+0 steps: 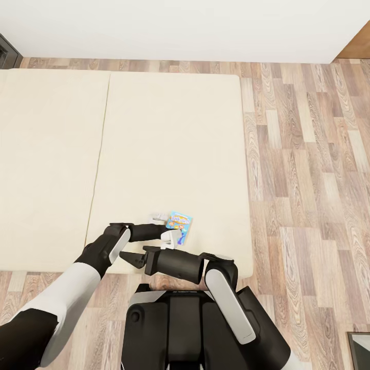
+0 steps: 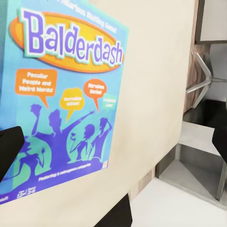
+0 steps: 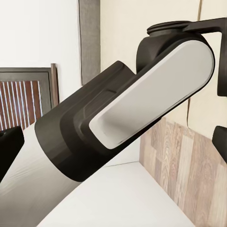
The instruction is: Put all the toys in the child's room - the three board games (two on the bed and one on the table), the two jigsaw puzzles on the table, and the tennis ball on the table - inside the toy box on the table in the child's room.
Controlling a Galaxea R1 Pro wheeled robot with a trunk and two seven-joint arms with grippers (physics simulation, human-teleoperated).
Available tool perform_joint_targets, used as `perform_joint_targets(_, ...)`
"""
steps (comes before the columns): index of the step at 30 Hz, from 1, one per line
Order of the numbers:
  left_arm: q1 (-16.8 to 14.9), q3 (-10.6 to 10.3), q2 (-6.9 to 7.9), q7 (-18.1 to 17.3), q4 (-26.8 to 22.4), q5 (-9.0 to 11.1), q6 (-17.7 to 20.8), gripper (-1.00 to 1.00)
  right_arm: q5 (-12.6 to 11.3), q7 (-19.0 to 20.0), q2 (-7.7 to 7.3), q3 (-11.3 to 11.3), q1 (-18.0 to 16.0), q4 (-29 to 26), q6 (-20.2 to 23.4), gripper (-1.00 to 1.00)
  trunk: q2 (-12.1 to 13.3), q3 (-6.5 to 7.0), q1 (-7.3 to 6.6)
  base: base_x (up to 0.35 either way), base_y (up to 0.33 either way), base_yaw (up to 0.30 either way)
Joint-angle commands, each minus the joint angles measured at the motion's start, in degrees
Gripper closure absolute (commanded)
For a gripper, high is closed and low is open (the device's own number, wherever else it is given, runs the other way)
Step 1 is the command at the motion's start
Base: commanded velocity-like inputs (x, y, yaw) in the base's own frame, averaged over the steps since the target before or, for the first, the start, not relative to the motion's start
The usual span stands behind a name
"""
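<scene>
A small blue board game (image 1: pixel 180 224) lettered Balderdash lies flat on the beige bed (image 1: pixel 169 144), near its front edge. My left gripper (image 1: pixel 165 227) is open right beside the box's left side, its pale fingers spread. Close up, the board game (image 2: pixel 66 94) lies just ahead of the open left gripper (image 2: pixel 113 146), and whether a finger touches it I cannot tell. My right gripper (image 1: pixel 129 258) hangs open over the bed's front edge, under the left forearm (image 3: pixel 123 118). Its fingers hold nothing.
The mattress seam (image 1: pixel 100 154) runs front to back, left of the game. Wood floor (image 1: pixel 308 180) lies to the right of the bed, with a white wall (image 1: pixel 180 25) behind. A dark object (image 1: pixel 359 349) sits at the lower right corner.
</scene>
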Motion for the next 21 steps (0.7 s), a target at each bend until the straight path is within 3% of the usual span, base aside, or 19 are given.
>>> perform_joint_targets(1,0.0,-0.2,0.07,0.1,0.0,0.5,0.4,-1.0,0.2,0.2,0.03,-0.1,0.0,0.0,0.2,-1.0,-0.1,-0.06,0.03,0.0,0.0,0.0)
perform_joint_targets(21,0.0,-0.2,0.06,0.1,0.0,0.5,0.4,-1.0,0.2,0.2,0.02,-0.1,0.0,-0.1,0.3,-1.0,-0.1,-0.06,0.03,0.0,-0.023,0.0)
